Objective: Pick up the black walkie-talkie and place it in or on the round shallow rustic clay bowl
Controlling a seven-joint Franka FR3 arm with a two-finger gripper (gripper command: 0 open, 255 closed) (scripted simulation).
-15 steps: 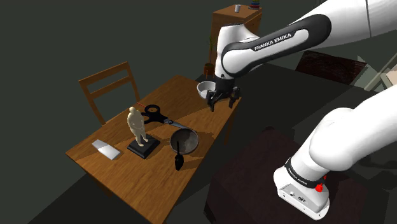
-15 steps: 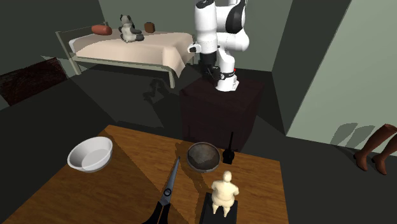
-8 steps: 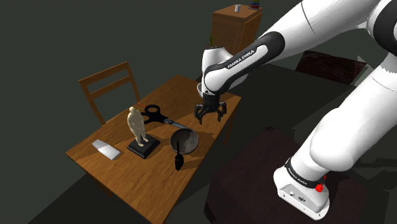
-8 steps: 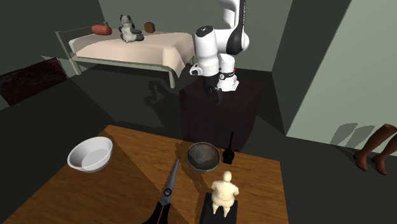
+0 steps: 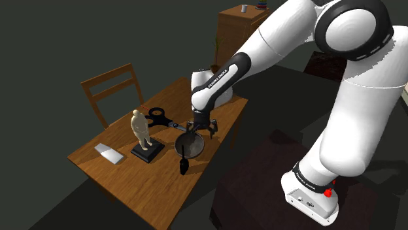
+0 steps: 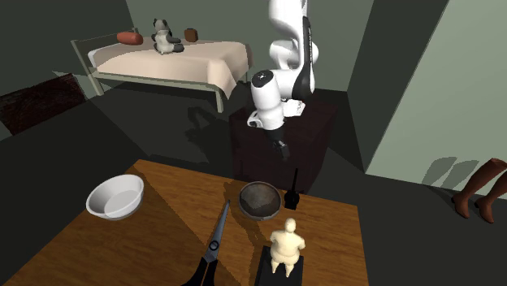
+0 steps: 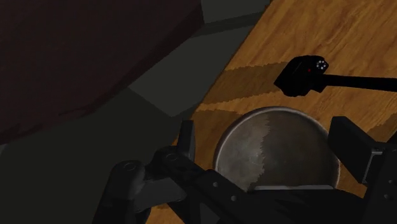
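At mid-frame in the shoulder view, the gripper (image 5: pixel 198 128) hangs over the upper rim of the bowl (image 5: pixel 189 144), a round, shallow, dark grey-brown dish. The arm (image 5: pixel 274 49) slants down to it from upper right, and the stand (image 5: pixel 261 189) sits at lower right. The fingers (image 7: pixel 185 137) are spread wide w/ nothing pinched. In the wrist view the bowl shows btw them, but contact can't be told. The walkie-talkie (image 7: pixel 305 74), black, stands upright on the bench (image 5: pixel 150 175) just beside the bowl, w/ a strip of bare wood btw the two in the wrist view. It sits below the bowl in the shoulder view and to the bowl's right in the second exterior view, where its thin antenna points up-frame. Left of the bowl in the shoulder view are black-handled scissors (image 5: pixel 163 119), a pale figurine (image 5: pixel 140 129) upright on a dark base, and a flat grey slab (image 5: pixel 108 153) nr the bench's left corner. A wooden chair (image 5: pixel 112 88) stands at upper left and a cabinet (image 5: pixel 242 26) at top ctr. In the second exterior view a white bowl (image 6: pixel 114 197) rests at the bench's left, well apart from the rest. A bed (image 6: pixel 171 67) is at upper left and brown boots (image 6: pixel 479 191) at far right.
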